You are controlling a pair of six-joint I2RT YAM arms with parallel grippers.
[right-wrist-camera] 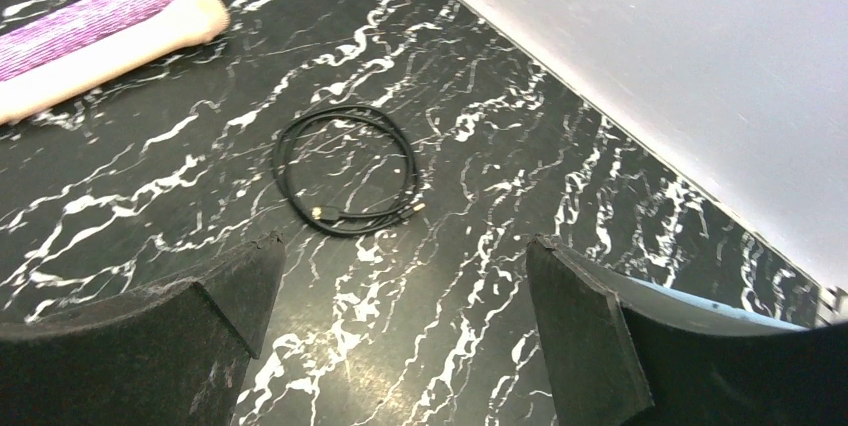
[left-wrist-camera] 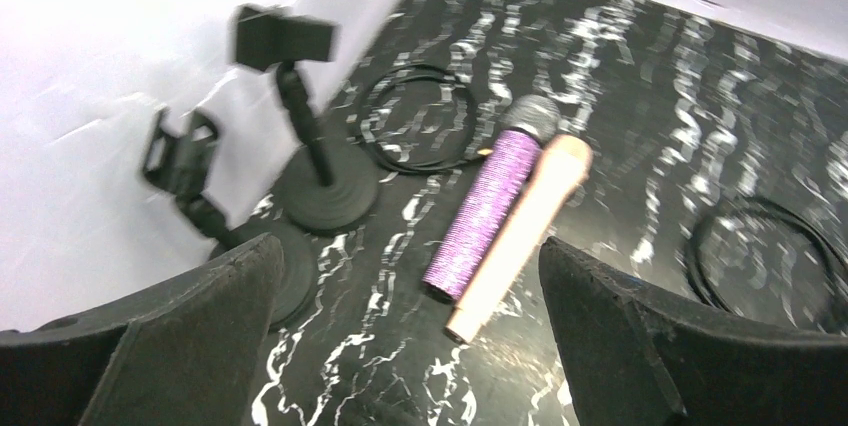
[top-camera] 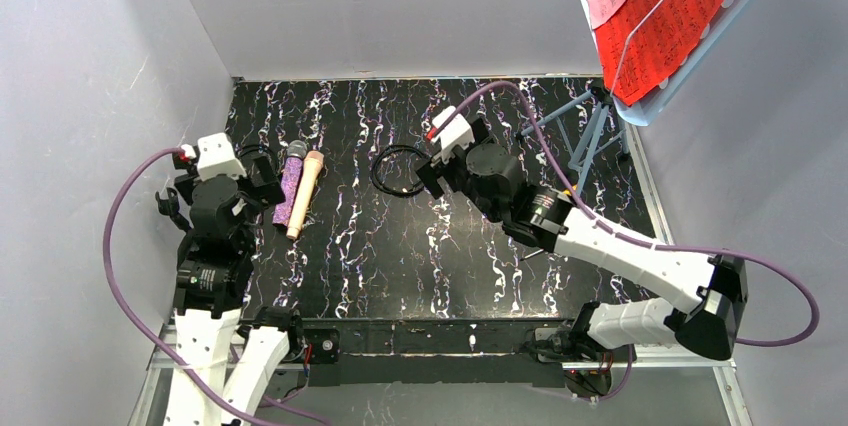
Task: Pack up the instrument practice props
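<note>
Two mics, the purple glitter microphone (top-camera: 291, 186) and the cream microphone (top-camera: 305, 196), lie touching side by side on the left of the table (top-camera: 400, 276), long axes near-to-far, heads far. The left gripper (left-wrist-camera: 407, 244) is just left of them, jaws wide and empty, so it's the closer arm. The right gripper (right-wrist-camera: 405, 246), also spread and empty, hangs mid-table.

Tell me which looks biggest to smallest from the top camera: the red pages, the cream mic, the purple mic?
1. Red pages: biggest by far, though they are raised nearer the camera.
2 and 3. Cream mic and purple mic: too alike to rank; the cream one looks a touch longer.
</note>
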